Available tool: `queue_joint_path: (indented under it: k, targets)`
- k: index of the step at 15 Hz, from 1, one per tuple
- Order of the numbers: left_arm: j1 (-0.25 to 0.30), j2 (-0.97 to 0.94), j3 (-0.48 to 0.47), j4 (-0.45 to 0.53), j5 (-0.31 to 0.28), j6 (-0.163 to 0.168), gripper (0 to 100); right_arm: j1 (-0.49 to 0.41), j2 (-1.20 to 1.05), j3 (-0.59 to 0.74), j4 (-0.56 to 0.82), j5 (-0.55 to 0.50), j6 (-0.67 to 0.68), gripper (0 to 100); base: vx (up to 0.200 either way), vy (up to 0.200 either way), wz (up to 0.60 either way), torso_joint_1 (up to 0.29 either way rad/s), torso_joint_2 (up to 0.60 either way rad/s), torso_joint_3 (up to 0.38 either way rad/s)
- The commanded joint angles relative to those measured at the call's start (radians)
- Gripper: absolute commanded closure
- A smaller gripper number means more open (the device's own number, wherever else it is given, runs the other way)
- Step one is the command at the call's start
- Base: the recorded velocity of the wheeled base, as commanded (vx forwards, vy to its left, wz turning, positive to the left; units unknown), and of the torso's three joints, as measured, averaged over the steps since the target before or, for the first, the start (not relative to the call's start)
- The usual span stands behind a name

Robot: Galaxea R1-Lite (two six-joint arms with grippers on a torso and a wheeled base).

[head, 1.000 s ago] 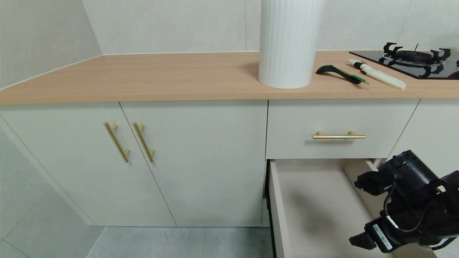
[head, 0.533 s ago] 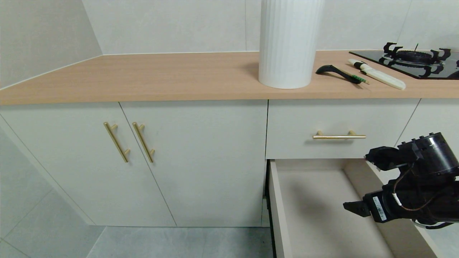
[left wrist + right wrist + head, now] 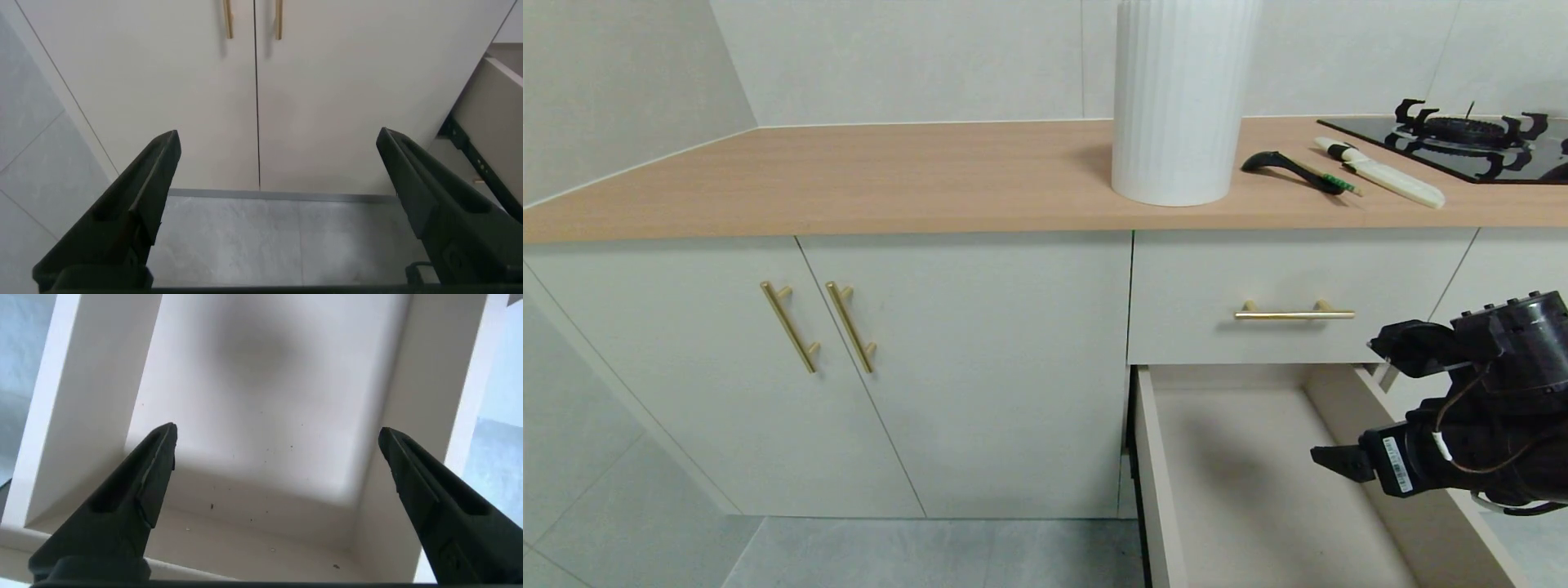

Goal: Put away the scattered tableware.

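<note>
Drawer (image 3: pixel 1152 474) stands open under the right gripper's (image 3: pixel 1360 400) spread fingers; ladle (image 3: pixel 1290 167) and knife (image 3: pixel 1380 171) lie on the tabletop (image 3: pixel 890 175) above them, while the left gripper's (image 3: pixel 274 212) fingers gape toward cabinet doors (image 3: pixel 327 98).

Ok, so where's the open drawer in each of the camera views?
Head view: the open drawer is at lower right, under the closed drawer and right of the cabinet doors.
Left wrist view: a corner of it juts in beside the cabinet doors.
Right wrist view: seen from above, its floor between its side walls.
Shared landmark: the gold door handles, in the head and left wrist views.
</note>
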Motion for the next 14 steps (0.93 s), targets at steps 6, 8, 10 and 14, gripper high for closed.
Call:
queue_joint_path:
  k: [6, 8, 10, 14]
  targets:
    - [0.000, 0.000, 0.000, -0.001, 0.000, 0.000, 0, 0.000, -0.007, 0.001, -0.001, -0.001, -0.001, 0, 0.000, 0.000, 0.00, 0.110, -0.37, -0.277]
    - [0.000, 0.000, 0.000, 0.001, 0.000, 0.000, 0, 0.000, -0.005, 0.001, -0.001, -0.002, -0.001, 0, 0.000, 0.000, 0.00, 0.161, -0.50, -0.288]
    - [0.000, 0.000, 0.000, -0.001, 0.000, 0.000, 0, 0.000, -0.005, 0.002, -0.001, -0.001, -0.001, 0, 0.000, 0.000, 0.00, 0.178, -0.47, -0.288]
    - [0.000, 0.000, 0.000, -0.001, 0.000, 0.000, 0, 0.000, -0.005, 0.001, -0.001, -0.001, -0.001, 0, 0.000, 0.000, 0.00, 0.193, -0.47, -0.278]
